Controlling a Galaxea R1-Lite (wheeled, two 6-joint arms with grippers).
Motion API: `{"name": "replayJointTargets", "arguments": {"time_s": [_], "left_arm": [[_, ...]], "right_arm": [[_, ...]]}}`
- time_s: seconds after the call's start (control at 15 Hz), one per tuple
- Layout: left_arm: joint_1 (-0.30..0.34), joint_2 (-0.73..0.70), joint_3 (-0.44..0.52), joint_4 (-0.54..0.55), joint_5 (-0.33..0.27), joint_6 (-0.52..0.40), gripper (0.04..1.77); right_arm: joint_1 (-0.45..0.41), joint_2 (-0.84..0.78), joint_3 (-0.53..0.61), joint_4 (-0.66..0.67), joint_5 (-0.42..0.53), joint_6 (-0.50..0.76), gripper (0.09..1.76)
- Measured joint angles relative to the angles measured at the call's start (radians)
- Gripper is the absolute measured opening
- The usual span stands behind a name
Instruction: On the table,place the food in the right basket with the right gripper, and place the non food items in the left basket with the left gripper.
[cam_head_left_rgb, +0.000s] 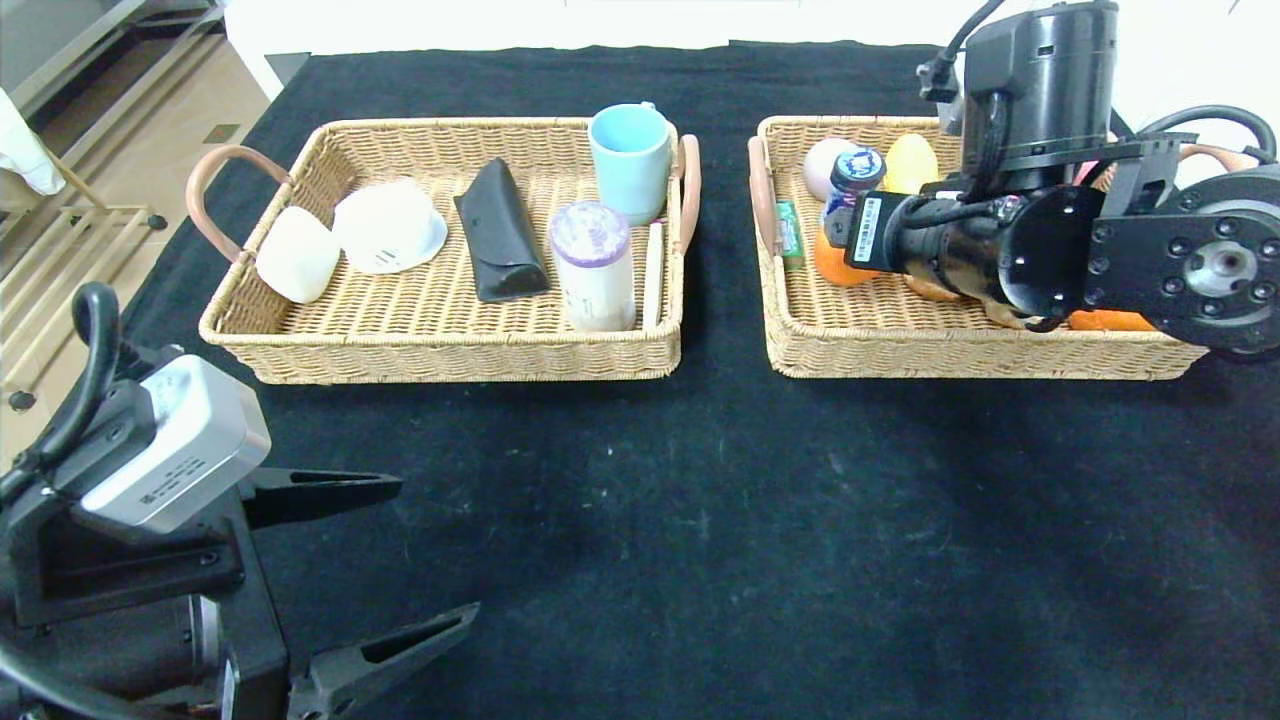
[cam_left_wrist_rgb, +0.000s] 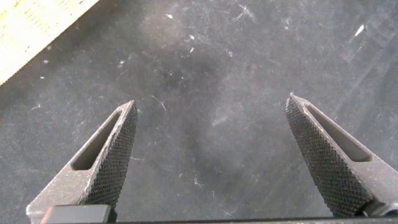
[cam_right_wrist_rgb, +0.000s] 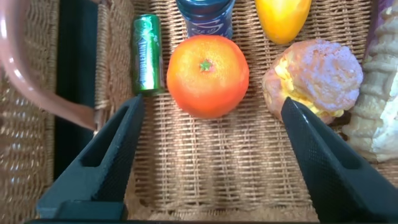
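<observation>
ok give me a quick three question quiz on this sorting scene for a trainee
1. True or false: the right gripper is clamped on the orange.
2. Multiple choice: which basket holds the blue mug? A. left basket B. right basket C. neither, it stands on the table
3. Fill in: the left gripper hangs with its jaws ____ over the bare black cloth.

Key
1. False: its jaws stand open over the right basket, with the orange just beyond the fingertips, untouched.
2. A
3. open
</observation>
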Motion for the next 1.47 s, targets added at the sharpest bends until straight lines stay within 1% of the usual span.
{"name": "replayJointTargets", "arguments": {"time_s": [0.2, 0.33, 0.47, 0.6, 0.73, 0.87, 0.93, 1.07, 1.2, 1.27, 1.47], "left_arm": [[0.002, 0.002, -0.001, 0.000, 0.004, 0.000, 1.72], [0.018, 0.005, -0.006, -0.023, 0.006, -0.005, 1.72], [0.055, 0.010, -0.012, -0.083, 0.018, -0.013, 1.72], [0.087, 0.000, -0.021, -0.117, 0.083, -0.027, 1.72], [0.094, -0.030, -0.046, -0.109, 0.160, -0.046, 1.72], [0.100, -0.068, -0.046, -0.087, 0.239, -0.056, 1.72], [0.104, -0.092, -0.034, -0.082, 0.258, -0.076, 1.72], [0.113, -0.157, -0.003, -0.079, 0.276, -0.126, 1.72], [0.142, -0.238, 0.019, -0.042, 0.282, -0.153, 1.72], [0.163, -0.287, 0.026, 0.002, 0.283, -0.158, 1.72], [0.199, -0.441, 0.023, 0.165, 0.286, -0.165, 1.72]], "right_arm": [[0.013, -0.048, 0.051, 0.001, 0.016, -0.009, 1.64], [0.022, -0.089, 0.105, 0.001, 0.030, -0.018, 1.66], [0.035, -0.152, 0.184, 0.001, 0.098, -0.024, 1.67], [0.050, -0.245, 0.294, 0.001, 0.157, -0.067, 1.68], [0.064, -0.343, 0.408, 0.001, 0.198, -0.120, 1.68], [0.071, -0.438, 0.500, 0.005, 0.290, -0.147, 1.69], [0.070, -0.486, 0.549, 0.006, 0.336, -0.164, 1.69], [0.067, -0.590, 0.657, 0.009, 0.414, -0.211, 1.70], [0.066, -0.700, 0.752, 0.028, 0.448, -0.257, 1.70], [0.063, -0.754, 0.780, 0.068, 0.449, -0.274, 1.70], [0.042, -0.937, 0.803, 0.280, 0.436, -0.285, 1.70]]}}
